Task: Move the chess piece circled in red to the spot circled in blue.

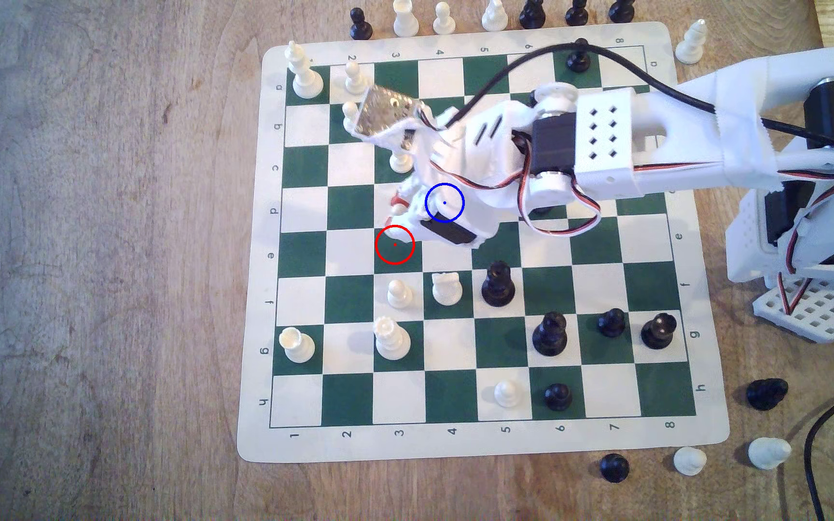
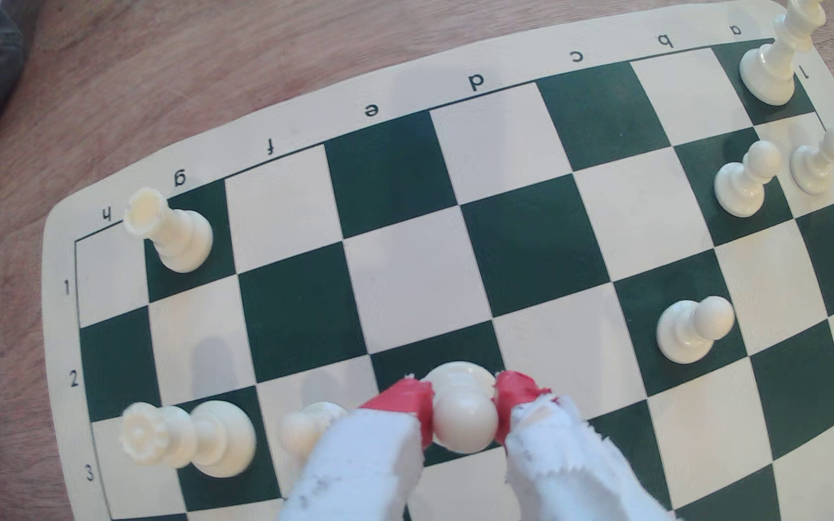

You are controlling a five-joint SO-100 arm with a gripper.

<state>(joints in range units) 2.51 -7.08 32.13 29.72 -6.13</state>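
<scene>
arm (image 1: 605, 135): white printed shell | black servos | red-black-white wires | end effector (image 2: 462, 406): red tips

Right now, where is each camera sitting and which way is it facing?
Exterior view: high above the table, looking down on the chessboard; the white arm reaches in from the exterior view's right.
Wrist view: on the arm, looking down past the gripper, whose red pads clamp the white pawn.
Shared: the board, the gripper, the white rook on g1.
</scene>
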